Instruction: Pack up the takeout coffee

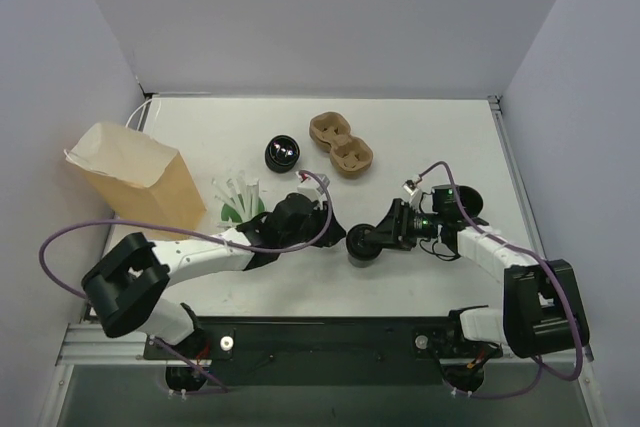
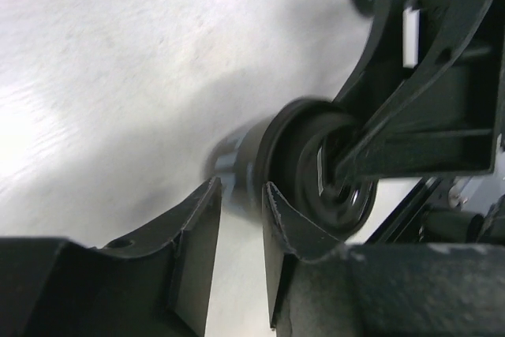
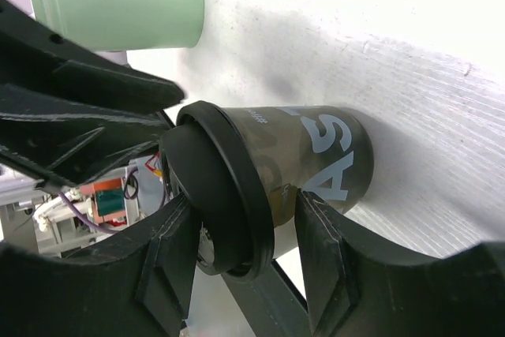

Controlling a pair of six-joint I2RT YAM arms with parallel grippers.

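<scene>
Left gripper (image 2: 241, 187): fingers narrowly parted, nothing between them, tips just short of the coffee (image 2: 292, 151)
Right gripper (image 3: 246, 203): fingers at a middling spread astride the coffee's lid rim, one across the lid top, one against the wall; we cannot tell whether they clamp
Coffee: lidded, near the front middle of the table (image 1: 420, 137), between both grippers, well apart from carrier (image 1: 341, 143) and bag (image 1: 135, 182); green cup (image 3: 118, 1) near, on the left gripper's side
Step, as we judge it: securing the coffee. We would let one gripper alone bear it, seat both pads on the wall under the lid, keep it upright, and lift clear of the green cup before swinging away
</scene>
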